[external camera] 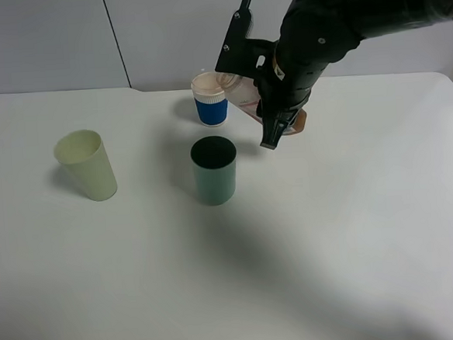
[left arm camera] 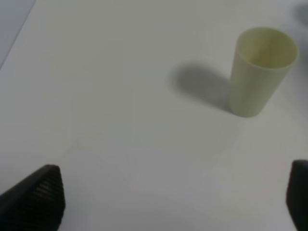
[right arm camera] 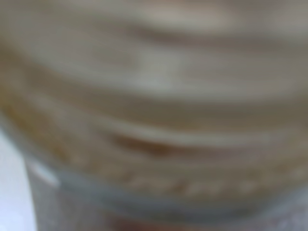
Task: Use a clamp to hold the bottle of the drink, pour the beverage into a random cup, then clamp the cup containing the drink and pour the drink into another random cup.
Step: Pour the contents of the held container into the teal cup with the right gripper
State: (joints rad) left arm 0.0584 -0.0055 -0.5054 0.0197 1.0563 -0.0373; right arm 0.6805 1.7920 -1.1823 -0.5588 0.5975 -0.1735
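My right gripper (external camera: 257,95) is shut on the clear bottle (external camera: 240,91), holding it tilted in the air with its neck pointing left, close to the rim of a blue-sleeved paper cup. Brown beverage (external camera: 299,123) shows at the bottle's lower end. In the right wrist view the bottle (right arm camera: 154,115) fills the frame as a blur. The teal-green cup (external camera: 214,169) stands upright just in front of and below the bottle. The pale yellow-green cup (external camera: 86,164) stands far left, also seen as the cup (left arm camera: 260,70) in the left wrist view. My left gripper (left arm camera: 171,202) is open over bare table.
A white paper cup with a blue sleeve (external camera: 210,99) stands behind the teal cup, right next to the bottle's neck. The white table (external camera: 355,231) runs wide to the front and right; its back edge meets a grey wall.
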